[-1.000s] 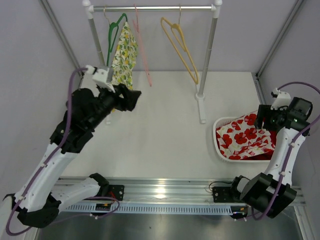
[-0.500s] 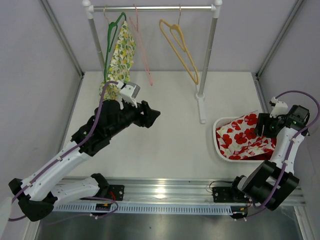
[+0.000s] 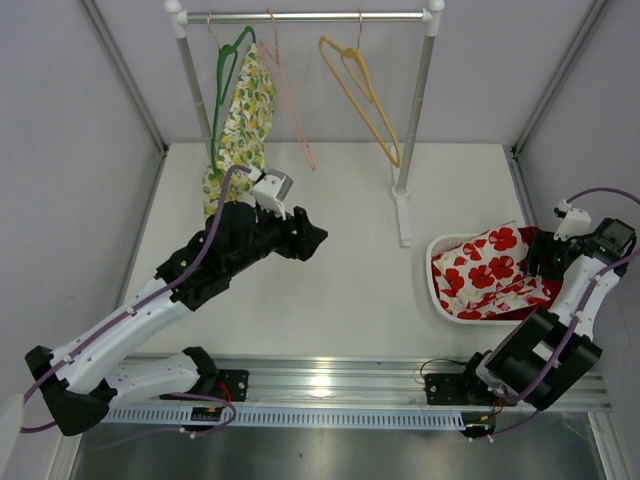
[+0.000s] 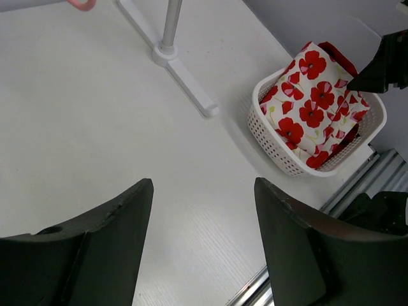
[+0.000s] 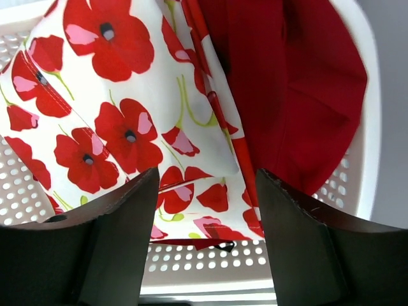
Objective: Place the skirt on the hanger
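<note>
Top external: your poppy-print skirt (image 3: 493, 262) lies in the white basket (image 3: 437, 290), lower right of frame.
Your right end effector (image 5: 207, 185) hangs wide over it. The left end effector (image 3: 314, 239) is wide, empty, above the desk (image 3: 350, 200).

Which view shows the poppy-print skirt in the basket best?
Left wrist: almost the whole skirt shows, lying folded in the white basket. Right wrist gives only a cropped close-up of its print and red fabric; top external shows it small and far off.
</note>
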